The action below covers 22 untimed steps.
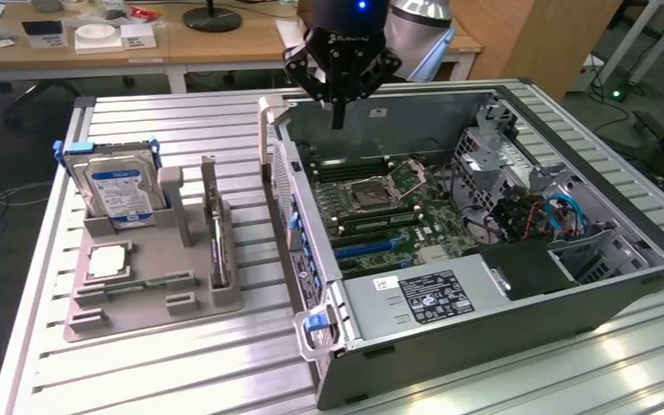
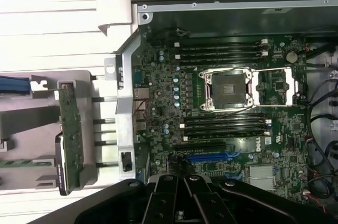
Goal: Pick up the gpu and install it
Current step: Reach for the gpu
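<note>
The pincer (image 1: 337, 121) is hanging with its two fingers pressed together, gripping nothing, above the far end of the open computer case (image 1: 482, 363), which is lying on its side on the ribbed metal table (image 1: 170, 363). In the wrist view the closed pincer (image 2: 182, 189) is pointing down over the motherboard (image 2: 158, 108), where an open CPU socket (image 2: 229, 89) and a blue slot (image 2: 211, 157) are showing. The gpu (image 1: 218, 242) is standing on its long edge in a grey holder (image 1: 148, 303) on the table, to the exterior view's left of the case and well apart from the pincer. In the wrist view the gpu (image 2: 69, 139) is showing edge-on as a green board just outside the case's side wall. In the same holder a blue-labelled hard drive (image 1: 118, 194) is standing upright and a small silver CPU chip (image 1: 110, 259) is lying flat.
</note>
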Tool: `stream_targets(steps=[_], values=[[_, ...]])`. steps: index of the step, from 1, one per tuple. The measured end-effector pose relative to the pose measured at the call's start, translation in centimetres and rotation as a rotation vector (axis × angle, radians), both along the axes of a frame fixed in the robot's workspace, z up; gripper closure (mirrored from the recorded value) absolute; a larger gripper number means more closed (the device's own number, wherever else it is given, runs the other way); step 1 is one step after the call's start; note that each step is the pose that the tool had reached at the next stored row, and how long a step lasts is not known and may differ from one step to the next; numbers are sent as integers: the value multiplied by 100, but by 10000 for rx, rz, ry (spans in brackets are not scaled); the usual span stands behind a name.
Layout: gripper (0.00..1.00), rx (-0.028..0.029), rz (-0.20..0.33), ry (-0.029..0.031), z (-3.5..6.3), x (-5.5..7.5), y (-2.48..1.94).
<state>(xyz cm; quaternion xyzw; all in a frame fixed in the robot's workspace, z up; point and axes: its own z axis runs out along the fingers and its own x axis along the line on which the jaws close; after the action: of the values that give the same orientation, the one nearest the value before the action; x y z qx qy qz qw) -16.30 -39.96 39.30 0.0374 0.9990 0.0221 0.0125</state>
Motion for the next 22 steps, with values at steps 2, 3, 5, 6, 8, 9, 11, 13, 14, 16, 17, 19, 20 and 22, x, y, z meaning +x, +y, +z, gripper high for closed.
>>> stream_targets(steps=[2,3,5,6,8,9,11,13,14,16,17,19,20,22], values=[[89,0,0,0,0,-23,0],[89,0,1,0,0,-34,-1],[89,0,0,-1,-1,-59,-2],[89,1,1,-1,-1,-71,-2],[89,1,0,-1,-2,-93,-3],[89,0,0,0,-2,-104,-3],[89,1,0,-1,-3,-126,-4],[89,0,0,0,-2,-145,-4],[89,1,-1,0,-3,-154,-5],[89,0,0,0,-3,-171,-5],[89,0,0,0,-3,-181,-5],[89,1,0,0,-4,-199,-6],[89,1,1,0,-4,-208,-6],[89,0,0,0,-4,-225,-7]])
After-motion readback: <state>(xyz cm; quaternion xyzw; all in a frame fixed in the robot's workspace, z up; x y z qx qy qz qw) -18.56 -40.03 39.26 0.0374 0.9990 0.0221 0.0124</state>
